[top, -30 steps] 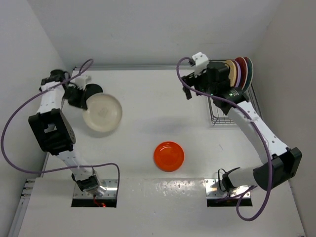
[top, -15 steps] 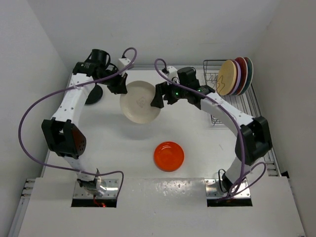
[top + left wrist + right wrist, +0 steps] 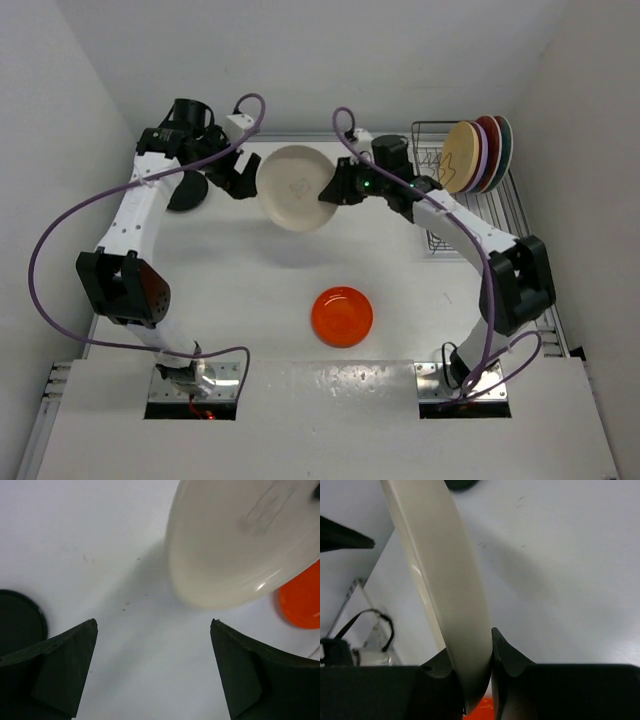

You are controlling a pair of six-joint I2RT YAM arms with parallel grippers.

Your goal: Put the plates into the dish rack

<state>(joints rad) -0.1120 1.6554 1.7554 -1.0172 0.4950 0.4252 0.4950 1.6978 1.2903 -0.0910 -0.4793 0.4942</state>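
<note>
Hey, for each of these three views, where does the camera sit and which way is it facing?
Top external: above and behind the arm bases, looking down at the table; both arms show whole.
Left wrist: on the left arm, looking down at the table past the open left gripper.
Right wrist: on the right arm, looking along the right gripper, shut on the cream plate's rim.
Shared: all three show the cream plate; top and left wrist also share the orange plate and black plate.
</note>
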